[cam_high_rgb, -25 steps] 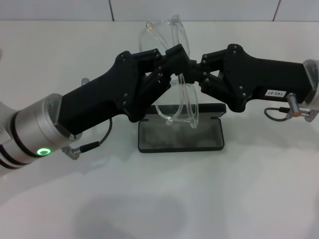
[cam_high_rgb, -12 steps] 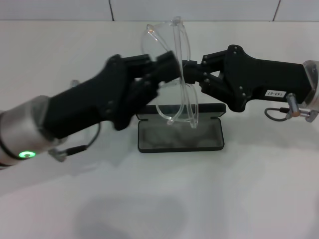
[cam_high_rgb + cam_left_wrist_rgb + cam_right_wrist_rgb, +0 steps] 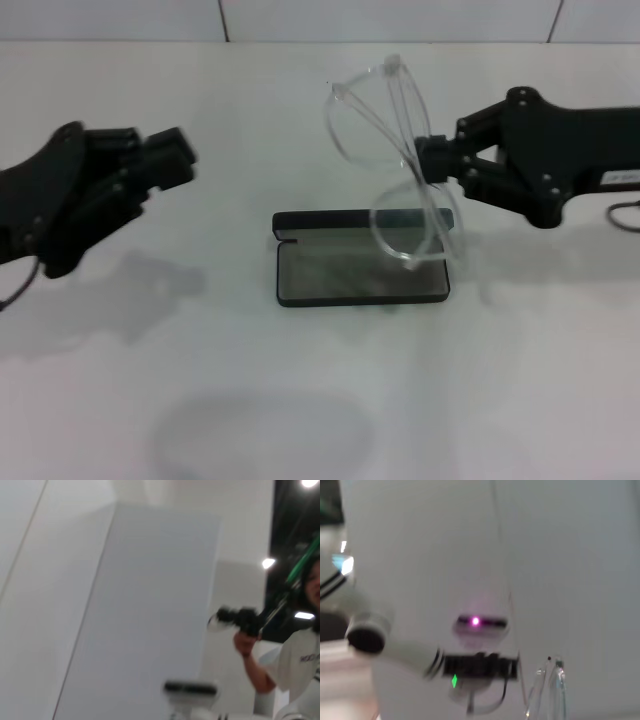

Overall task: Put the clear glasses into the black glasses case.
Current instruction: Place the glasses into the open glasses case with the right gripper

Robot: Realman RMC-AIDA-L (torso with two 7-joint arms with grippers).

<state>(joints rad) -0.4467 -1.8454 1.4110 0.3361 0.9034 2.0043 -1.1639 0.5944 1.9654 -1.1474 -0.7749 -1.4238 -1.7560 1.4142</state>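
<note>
Glasses [image 3: 400, 165] pinched at bridge by right gripper [image 3: 428, 168] above open case [image 3: 361, 272]; left gripper [image 3: 165, 160] off left, empty, fingers nearly shut; lowering into case judged next.

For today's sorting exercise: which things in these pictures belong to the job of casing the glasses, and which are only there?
Part of the job:
- clear glasses, held above the case
- black glasses case, open on the table
- right gripper, shut on the glasses
- left gripper, off to the left, holding nothing

Only there:
- white table
- a person in the left wrist view
</note>
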